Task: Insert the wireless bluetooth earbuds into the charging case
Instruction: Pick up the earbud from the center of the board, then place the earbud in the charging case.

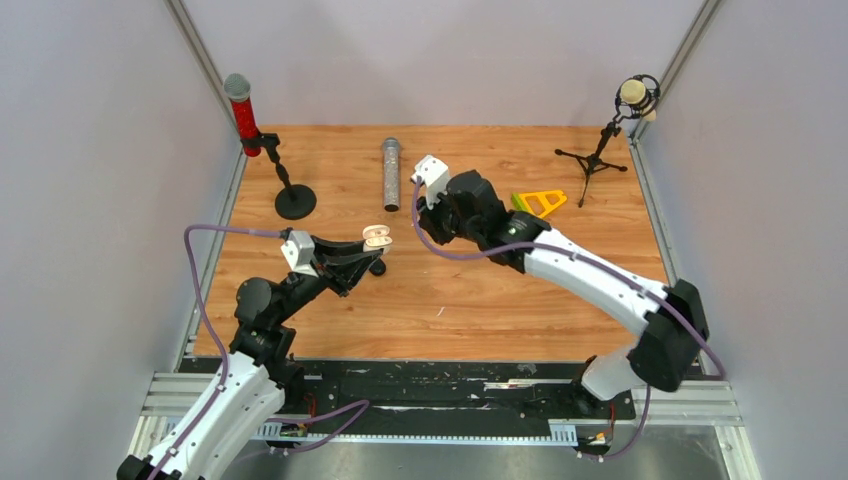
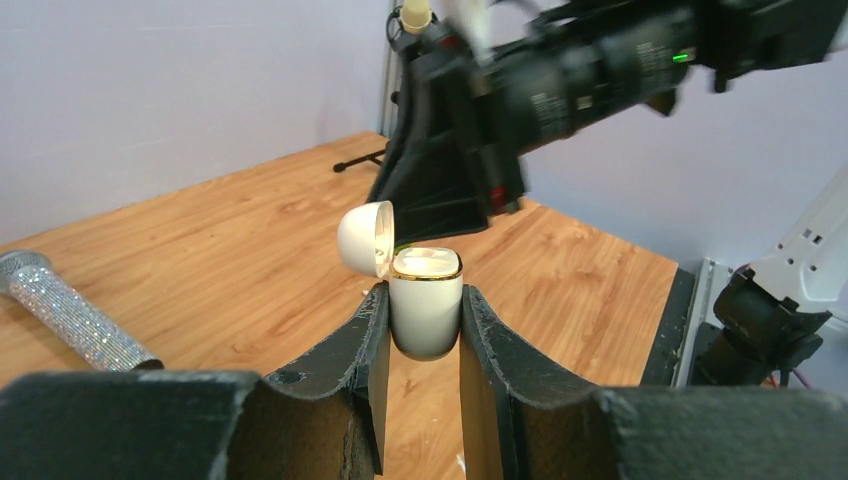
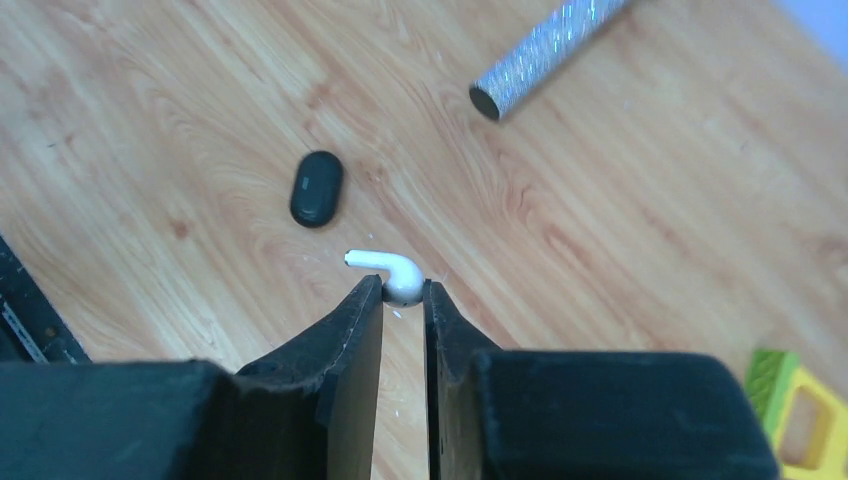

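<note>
Currently the right tool point(image 3: 402, 287) pinches a white earbud point(image 3: 393, 268) over the bench point(image 1: 480, 290), while the left tool point(image 2: 423, 292) clamps the charging case point(image 2: 426, 310) upright, lid open. Next, I judge, the bud must travel to the case with its stem turned toward a socket.

the charging case point(image 2: 425, 312) is white with a gold rim, the earbud point(image 3: 393, 272) white, the microphone point(image 3: 545, 48) glittery silver.

We see a glossy white plastic charging case point(image 2: 425, 315) with a gold metallic rim, a smooth white plastic earbud point(image 3: 392, 272), a matt black oval case point(image 3: 317, 188), a glittery silver microphone point(image 3: 545, 45) and a grainy, satin wooden table point(image 1: 480, 290).
</note>
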Robot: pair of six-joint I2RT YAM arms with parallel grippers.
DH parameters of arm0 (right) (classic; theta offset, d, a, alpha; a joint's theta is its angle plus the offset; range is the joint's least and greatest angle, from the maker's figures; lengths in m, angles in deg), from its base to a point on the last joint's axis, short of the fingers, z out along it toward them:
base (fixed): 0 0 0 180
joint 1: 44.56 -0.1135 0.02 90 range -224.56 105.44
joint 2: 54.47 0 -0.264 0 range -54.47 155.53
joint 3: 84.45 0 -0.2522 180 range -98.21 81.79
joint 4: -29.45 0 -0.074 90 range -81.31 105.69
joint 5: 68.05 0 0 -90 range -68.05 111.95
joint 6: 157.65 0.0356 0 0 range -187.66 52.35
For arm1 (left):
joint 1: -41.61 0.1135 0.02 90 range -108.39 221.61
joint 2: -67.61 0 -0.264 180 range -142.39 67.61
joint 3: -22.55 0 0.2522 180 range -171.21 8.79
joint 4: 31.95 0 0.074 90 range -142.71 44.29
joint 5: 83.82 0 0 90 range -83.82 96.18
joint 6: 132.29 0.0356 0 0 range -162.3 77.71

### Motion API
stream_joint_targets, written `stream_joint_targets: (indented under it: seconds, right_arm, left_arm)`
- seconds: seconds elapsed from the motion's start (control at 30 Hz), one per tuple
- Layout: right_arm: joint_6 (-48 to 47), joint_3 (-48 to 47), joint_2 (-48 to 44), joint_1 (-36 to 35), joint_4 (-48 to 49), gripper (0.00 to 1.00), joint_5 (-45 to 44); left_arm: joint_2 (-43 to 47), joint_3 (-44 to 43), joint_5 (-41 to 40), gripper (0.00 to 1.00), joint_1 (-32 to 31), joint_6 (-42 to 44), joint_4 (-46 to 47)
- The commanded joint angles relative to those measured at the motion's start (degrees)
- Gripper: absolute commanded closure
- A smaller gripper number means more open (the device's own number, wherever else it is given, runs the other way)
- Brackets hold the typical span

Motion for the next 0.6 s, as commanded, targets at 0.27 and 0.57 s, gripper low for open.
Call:
stream_joint_targets:
  seconds: [0.27, 0.57]
  right_arm:
    - [-26.7, 6.4, -17.3, -14.6, 13.7, 0.99, -10.0]
    - [-30.8, 6.8, -19.7, -18.3, 14.3, 1.0, 2.6]
  left_arm:
    - [-0.3, 0.5, 4.5, 1.0, 0.6, 0.8, 4.0]
    - [-0.1, 1.7, 10.2, 1.0, 0.7, 1.0, 10.1]
